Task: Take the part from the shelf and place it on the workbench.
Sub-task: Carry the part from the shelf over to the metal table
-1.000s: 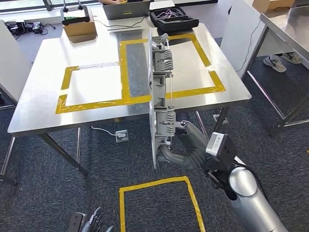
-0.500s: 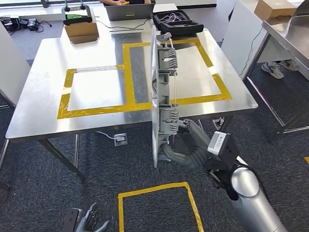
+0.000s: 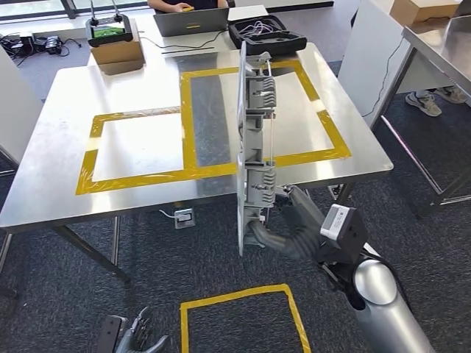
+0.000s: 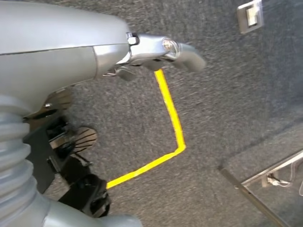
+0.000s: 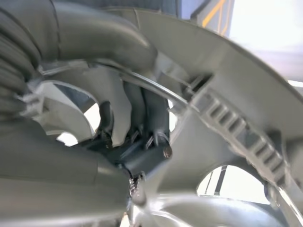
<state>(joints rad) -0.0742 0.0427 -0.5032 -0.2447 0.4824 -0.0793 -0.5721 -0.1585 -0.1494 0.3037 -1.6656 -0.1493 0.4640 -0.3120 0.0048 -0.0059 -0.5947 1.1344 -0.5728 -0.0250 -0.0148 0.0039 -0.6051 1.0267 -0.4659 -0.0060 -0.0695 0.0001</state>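
Head view looks forward and down, from high, over the workbench [image 3: 139, 81] and carpet. Left wrist view faces the floor tape [image 4: 171, 106], shared with the head view [image 3: 238, 296]. Right wrist view sits very close.

part [image 3: 252, 140]: pale grey, ribbed sections
workbench [image 3: 66, 169]: bare silver steel, yellow tape rectangles
floor [image 3: 166, 257]: dark grey speckled carpet, yellow tape square
right hand [image 3: 288, 224]: dark grey
case [image 3: 266, 33]: black

The right hand [image 3: 288, 228] is gripping the lower end of a long grey plastic part [image 3: 252, 140], holding it upright on edge before the steel tabletop [image 3: 50, 154] marked with yellow tape rectangles [image 3: 186, 110]. The left hand [image 3: 136, 340] is hanging low above the carpet, fingers [image 3: 146, 323] apart.
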